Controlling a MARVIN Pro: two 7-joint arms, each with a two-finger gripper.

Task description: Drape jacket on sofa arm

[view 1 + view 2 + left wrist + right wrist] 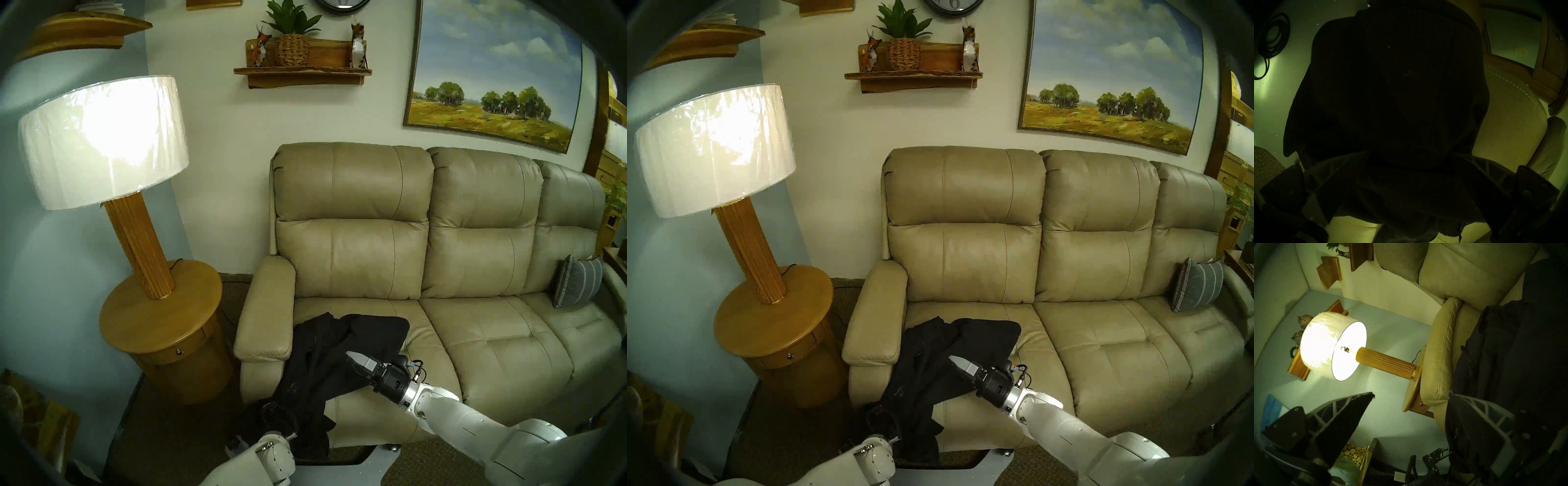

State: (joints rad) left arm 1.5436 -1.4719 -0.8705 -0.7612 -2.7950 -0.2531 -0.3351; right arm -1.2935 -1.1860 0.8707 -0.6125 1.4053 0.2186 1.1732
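The black jacket (pixel 339 346) lies crumpled on the sofa's left seat and hangs over the seat's front edge down to the floor. The beige leather sofa arm (pixel 268 312) is bare, just left of the jacket; it also shows in the right wrist view (pixel 1439 358). My right gripper (pixel 353 359) is open, low over the jacket's middle, and one finger (pixel 1474 412) is against the fabric. My left gripper (pixel 1409 152) is at the hanging part. Its fingers stand apart with dark fabric between them and their tips are hidden. In the head views it is lost against the jacket.
A round wooden side table (pixel 159 322) with a lit lamp (pixel 101 142) stands close left of the sofa arm. A grey striped cushion (pixel 576 285) leans at the sofa's far right. A coiled black cable (pixel 1272 45) lies on a smooth, light surface.
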